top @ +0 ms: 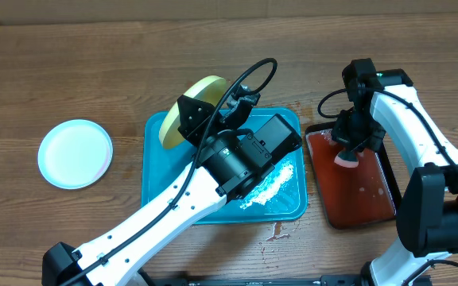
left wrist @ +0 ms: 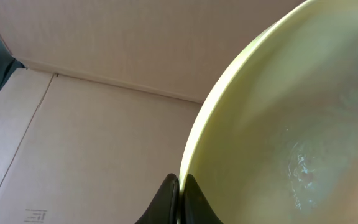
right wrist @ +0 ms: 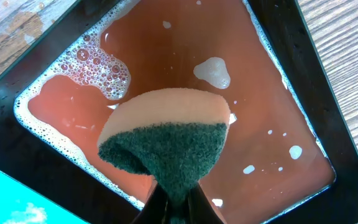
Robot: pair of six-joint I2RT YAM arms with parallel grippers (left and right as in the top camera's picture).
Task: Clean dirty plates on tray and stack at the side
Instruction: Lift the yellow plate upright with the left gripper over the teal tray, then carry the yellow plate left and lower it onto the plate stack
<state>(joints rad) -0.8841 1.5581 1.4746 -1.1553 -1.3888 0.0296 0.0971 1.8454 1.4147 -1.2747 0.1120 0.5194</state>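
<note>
Yellow plate (left wrist: 278,124) in closed left pincer (left wrist: 180,185)

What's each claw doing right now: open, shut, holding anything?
Left claw: closed on the rim of the yellow plate.
Right claw: closed on the sponge.

Pale yellow plate (top: 203,86), white plate (top: 75,153), turquoise tray (top: 156,191), black-rimmed red tray (top: 358,191), green-and-peach sponge (right wrist: 166,127).
</note>
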